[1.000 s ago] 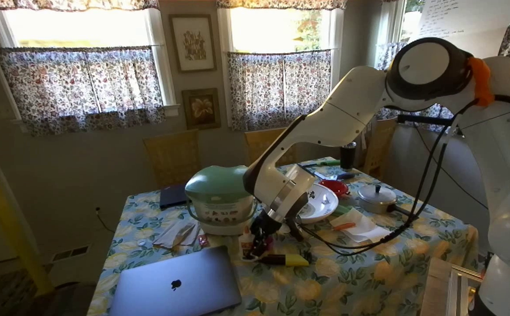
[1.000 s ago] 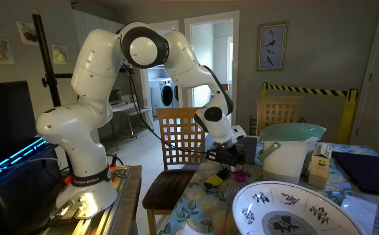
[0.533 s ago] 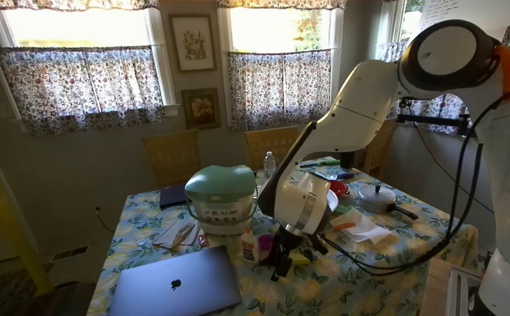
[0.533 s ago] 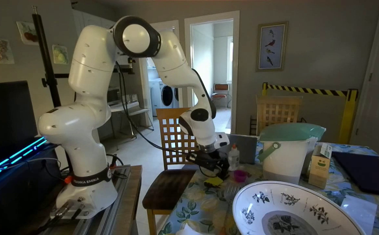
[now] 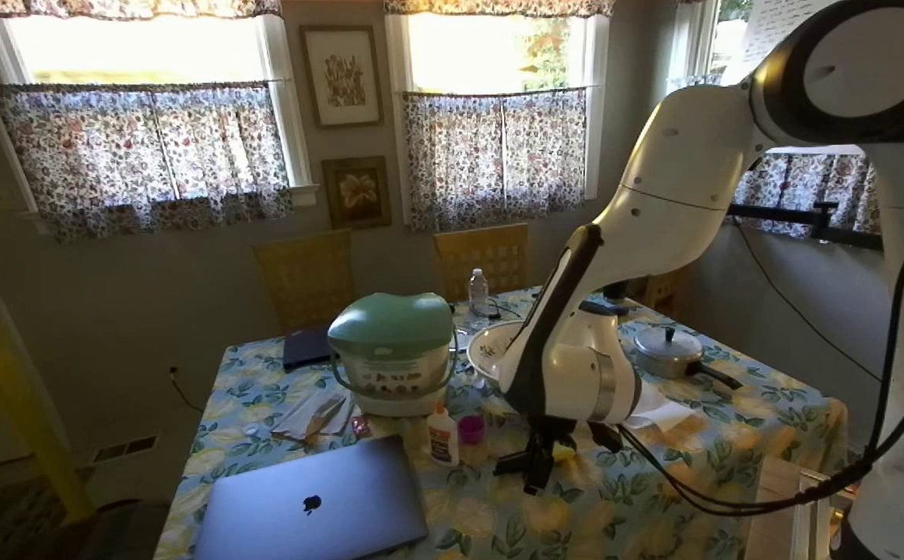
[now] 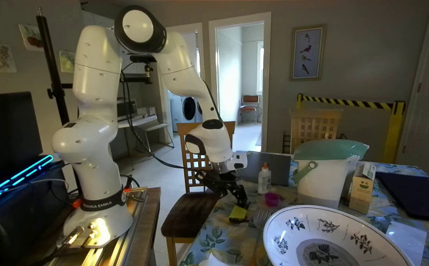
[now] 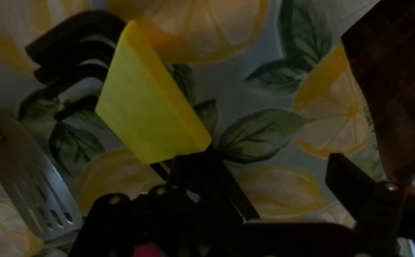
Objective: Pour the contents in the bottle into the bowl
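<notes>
Since a second ago, jaws are pulling away from the bottle (image 6: 264, 180), standing wide and holding nothing; a yellow block (image 7: 150, 103) is lying near, risking a snag on descent; the bottle is standing upright on the bench (image 5: 491, 519) beside a purple cup (image 5: 471, 430); a crooked grasp could be toppling either; if the cap (image 6: 265, 166) is sealed (the views are not telling), the bowl (image 6: 332, 236) would be getting nothing.
</notes>
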`<act>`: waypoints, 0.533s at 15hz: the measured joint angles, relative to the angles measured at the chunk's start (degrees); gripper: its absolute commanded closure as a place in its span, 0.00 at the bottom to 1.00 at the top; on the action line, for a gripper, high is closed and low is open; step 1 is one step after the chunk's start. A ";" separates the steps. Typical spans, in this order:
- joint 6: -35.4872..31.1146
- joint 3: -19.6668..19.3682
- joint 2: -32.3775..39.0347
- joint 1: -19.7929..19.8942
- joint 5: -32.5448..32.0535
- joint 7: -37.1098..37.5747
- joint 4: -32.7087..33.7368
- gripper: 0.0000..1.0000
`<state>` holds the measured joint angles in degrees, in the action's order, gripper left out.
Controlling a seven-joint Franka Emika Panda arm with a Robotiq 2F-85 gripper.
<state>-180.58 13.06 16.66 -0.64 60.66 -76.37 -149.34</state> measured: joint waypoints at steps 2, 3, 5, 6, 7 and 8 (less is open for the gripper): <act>0.07 -4.13 -1.20 -2.75 -7.86 7.80 -2.28 0.00; 0.39 -5.76 -1.89 -3.38 -12.59 11.82 -3.40 0.00; 2.63 -11.90 -3.79 -7.63 -17.88 15.89 -4.69 0.00; 3.99 -15.22 -5.01 -10.07 -20.73 17.72 -5.04 0.00; 5.49 -18.42 -6.37 -12.35 -23.98 19.75 -5.11 0.00; 6.91 -21.20 -7.78 -14.24 -27.42 21.96 -5.07 0.00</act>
<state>-173.67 -8.15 8.88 -14.88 33.24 -54.41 -154.41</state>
